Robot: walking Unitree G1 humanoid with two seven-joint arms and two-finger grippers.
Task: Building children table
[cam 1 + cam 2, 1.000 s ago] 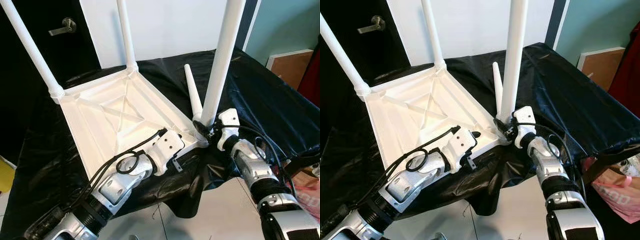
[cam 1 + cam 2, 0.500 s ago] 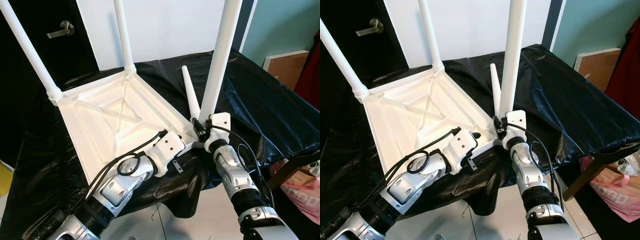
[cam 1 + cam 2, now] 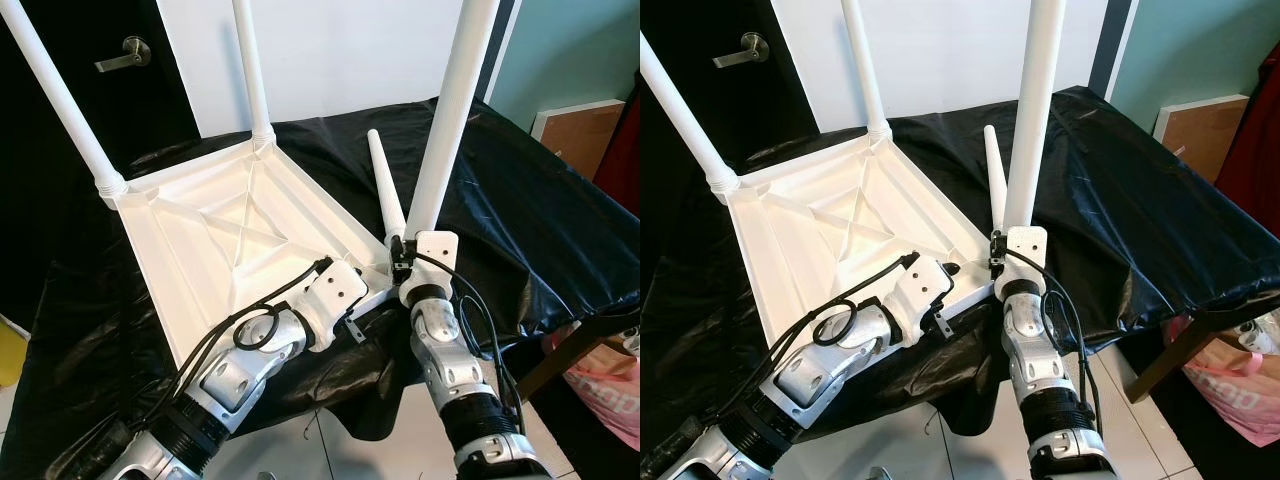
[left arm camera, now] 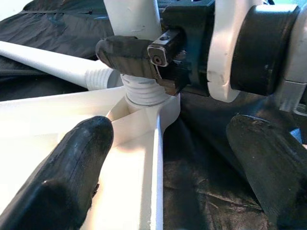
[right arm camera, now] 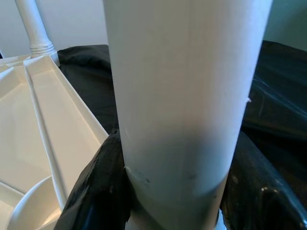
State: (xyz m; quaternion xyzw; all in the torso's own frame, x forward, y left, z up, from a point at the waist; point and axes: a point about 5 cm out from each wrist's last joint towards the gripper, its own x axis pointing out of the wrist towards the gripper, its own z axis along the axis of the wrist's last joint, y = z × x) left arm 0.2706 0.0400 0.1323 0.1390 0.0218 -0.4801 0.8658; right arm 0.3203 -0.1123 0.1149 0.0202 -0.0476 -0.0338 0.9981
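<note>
The white children's table top (image 3: 200, 240) lies upside down on the black-covered table (image 3: 520, 200). Two white legs stand in its far corners (image 3: 60, 100) (image 3: 250, 70). A third leg (image 3: 445, 130) stands in the near right corner, its threaded base (image 4: 144, 93) in the socket. My right gripper (image 3: 400, 250) is shut on that leg just above the base, a black finger (image 5: 96, 191) on either side. My left gripper (image 4: 165, 139) is open and straddles the top's near rim beside that corner. A loose tapered leg (image 3: 385, 190) lies on the cloth behind.
The black cloth hangs over the table's near edge above a white tiled floor (image 3: 400, 440). A dark door with a lever handle (image 3: 125, 52) is at the back left. A brown board (image 3: 575, 135) leans at the back right, and a pink bag (image 3: 610, 390) sits low right.
My right forearm has swung from the right to straight under the near corner, its wrist turning around the leg while staying shut on it. The left arm has stayed put.
</note>
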